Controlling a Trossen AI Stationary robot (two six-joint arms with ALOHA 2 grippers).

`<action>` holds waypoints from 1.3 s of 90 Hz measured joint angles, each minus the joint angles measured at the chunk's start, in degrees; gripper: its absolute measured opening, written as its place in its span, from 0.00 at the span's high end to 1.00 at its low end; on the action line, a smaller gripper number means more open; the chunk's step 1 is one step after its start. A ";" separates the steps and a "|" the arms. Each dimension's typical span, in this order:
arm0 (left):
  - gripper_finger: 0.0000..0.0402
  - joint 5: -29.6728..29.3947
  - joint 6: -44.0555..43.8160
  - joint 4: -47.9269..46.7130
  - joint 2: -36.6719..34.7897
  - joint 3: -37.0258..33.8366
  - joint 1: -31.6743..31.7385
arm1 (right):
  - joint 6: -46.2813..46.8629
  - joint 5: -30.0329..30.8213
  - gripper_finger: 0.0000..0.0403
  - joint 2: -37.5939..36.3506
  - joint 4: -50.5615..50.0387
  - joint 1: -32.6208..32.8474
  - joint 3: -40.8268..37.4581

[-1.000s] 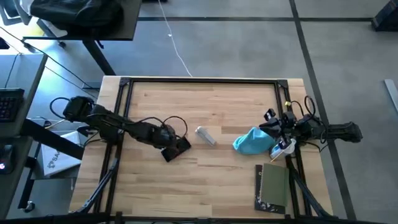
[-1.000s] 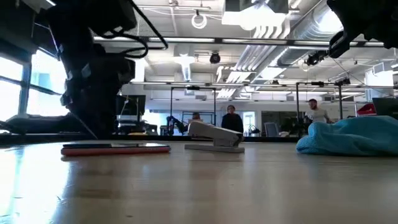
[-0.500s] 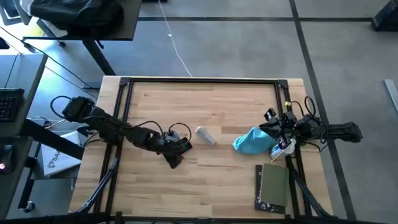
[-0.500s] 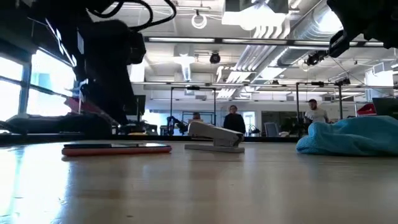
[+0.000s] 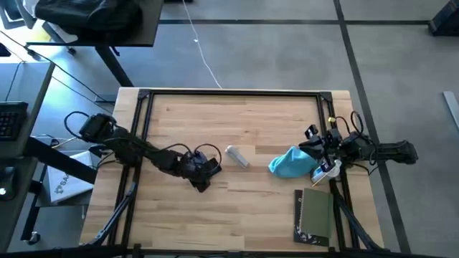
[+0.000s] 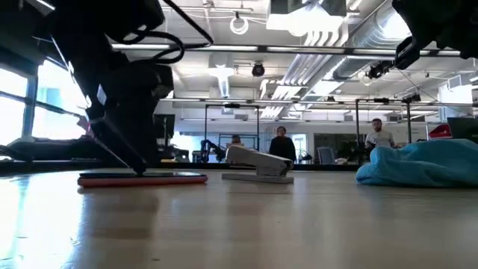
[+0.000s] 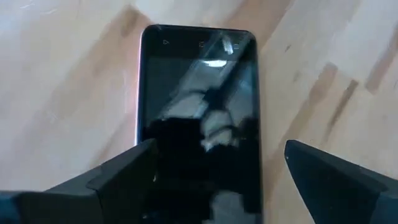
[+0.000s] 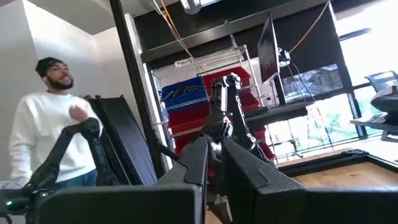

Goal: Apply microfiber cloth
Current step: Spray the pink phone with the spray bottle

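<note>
The high view showed the left gripper [image 5: 201,179] low over a phone [image 7: 198,118] lying screen-up on the table [image 5: 244,204], its fingers [image 7: 118,177] spread wide on either side of the phone and holding nothing. The microfiber cloth [image 5: 292,163] lay crumpled near the table's right edge, well apart from the phone, just beside the right gripper [image 5: 320,154], which pointed up into the room with its fingers pressed together and empty. The wiping step had apparently not begun; next, one gripper probably needed to take the cloth and bring it to the phone.
</note>
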 joint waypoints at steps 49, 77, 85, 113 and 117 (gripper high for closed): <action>0.16 -7.54 -6.77 -7.31 1.50 3.71 0.19 | 1.61 5.65 0.96 0.00 0.02 0.00 0.00; 0.16 -9.25 -13.73 -10.61 1.70 3.76 0.19 | 3.05 8.33 0.96 0.00 -0.07 0.00 0.00; 0.16 -9.06 -13.67 -8.97 1.85 3.76 0.17 | 3.88 8.64 0.96 0.00 -0.09 0.00 0.00; 0.16 -10.75 -12.87 -7.28 5.04 4.11 0.08 | 4.24 8.65 0.96 0.00 -0.59 0.00 0.00; 0.16 -11.12 -12.63 -6.72 5.88 4.15 -0.05 | 4.24 8.64 0.96 -0.01 -0.87 0.00 0.00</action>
